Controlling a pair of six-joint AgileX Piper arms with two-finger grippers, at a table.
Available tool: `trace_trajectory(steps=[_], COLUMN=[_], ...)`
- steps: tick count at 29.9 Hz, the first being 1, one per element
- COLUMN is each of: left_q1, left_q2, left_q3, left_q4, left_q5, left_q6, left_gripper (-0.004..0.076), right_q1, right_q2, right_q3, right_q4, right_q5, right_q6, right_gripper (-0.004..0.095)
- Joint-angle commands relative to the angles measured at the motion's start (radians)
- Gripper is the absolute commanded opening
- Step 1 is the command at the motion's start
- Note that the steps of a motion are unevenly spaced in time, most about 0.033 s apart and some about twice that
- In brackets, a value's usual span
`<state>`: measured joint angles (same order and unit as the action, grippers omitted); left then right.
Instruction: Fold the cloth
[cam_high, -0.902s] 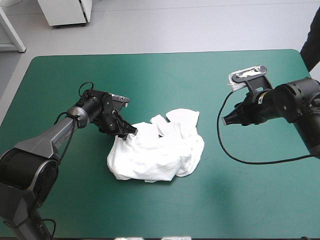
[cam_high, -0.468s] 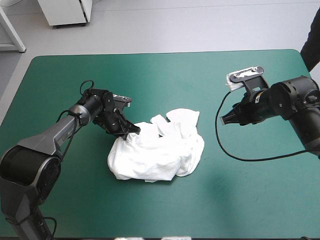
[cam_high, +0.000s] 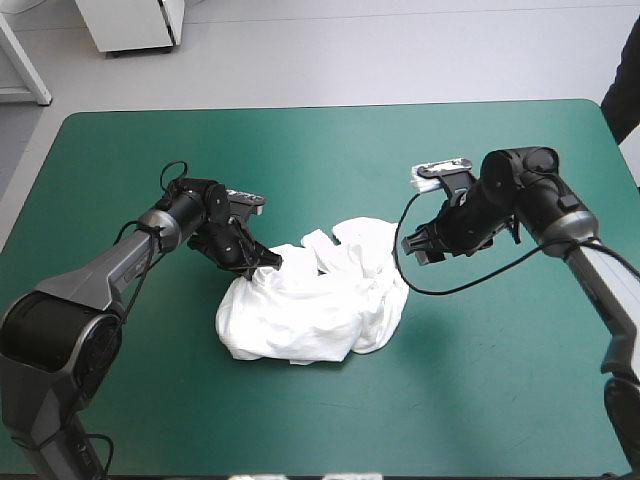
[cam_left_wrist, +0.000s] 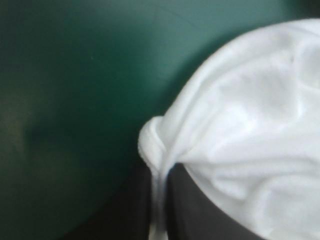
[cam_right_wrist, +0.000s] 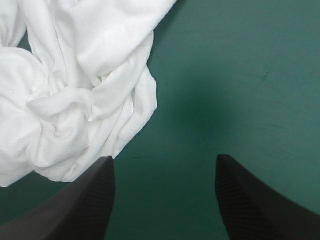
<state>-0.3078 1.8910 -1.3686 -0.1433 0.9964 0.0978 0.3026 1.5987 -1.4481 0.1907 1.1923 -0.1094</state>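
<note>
The table's teal-green cover (cam_high: 300, 150) fills most of your high view. The white T-shirt (cam_high: 315, 300) lies on it as a crumpled heap, a little to the near side of the middle and well clear of every edge. The heap is rumpled all over, and a loose lobe of fabric sticks out at its far right corner. Your left gripper (cam_high: 262, 262) sits low at the heap's far left edge and is clamped on the T-shirt. In the left wrist view a bunched fold of the T-shirt (cam_left_wrist: 250, 125) is pinched between the two black fingers (cam_left_wrist: 200, 215), which are all but closed on it, with bare teal-green cover (cam_left_wrist: 65, 100) beyond. Your right gripper (cam_high: 418, 250) is high above the table, off the heap's right side. In the right wrist view its fingers (cam_right_wrist: 85, 200) stand wide apart, released, with only teal-green cover (cam_right_wrist: 240, 75) between them. The T-shirt (cam_right_wrist: 75, 90) lies ahead of the gripper (cam_right_wrist: 165, 165) and off to one side. Its edge lies well below the fingertips.
</note>
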Motion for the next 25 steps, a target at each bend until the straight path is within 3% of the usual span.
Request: trace_trajectory(steps=[1, 12, 25], left_q1=[-0.008, -0.008, -0.008], left_q2=[0.005, 0.005, 0.005], left_q3=[0.0, 0.0, -0.002], left_q4=[0.004, 0.009, 0.038], left_q5=[-0.02, -0.009, -0.026], left_q6=[-0.002, 0.007, 0.003], left_gripper=[-0.001, -0.001, -0.001], right_q1=[0.023, 0.138, 0.164], right_q2=[0.033, 0.191, 0.26], right_q3=[-0.024, 0.006, 0.156], right_q4=[0.024, -0.104, -0.099], right_q5=[-0.001, -0.097, -0.245], right_q6=[-0.03, 0.0, -0.009], right_gripper=[0.0573, 0.0553, 0.0522])
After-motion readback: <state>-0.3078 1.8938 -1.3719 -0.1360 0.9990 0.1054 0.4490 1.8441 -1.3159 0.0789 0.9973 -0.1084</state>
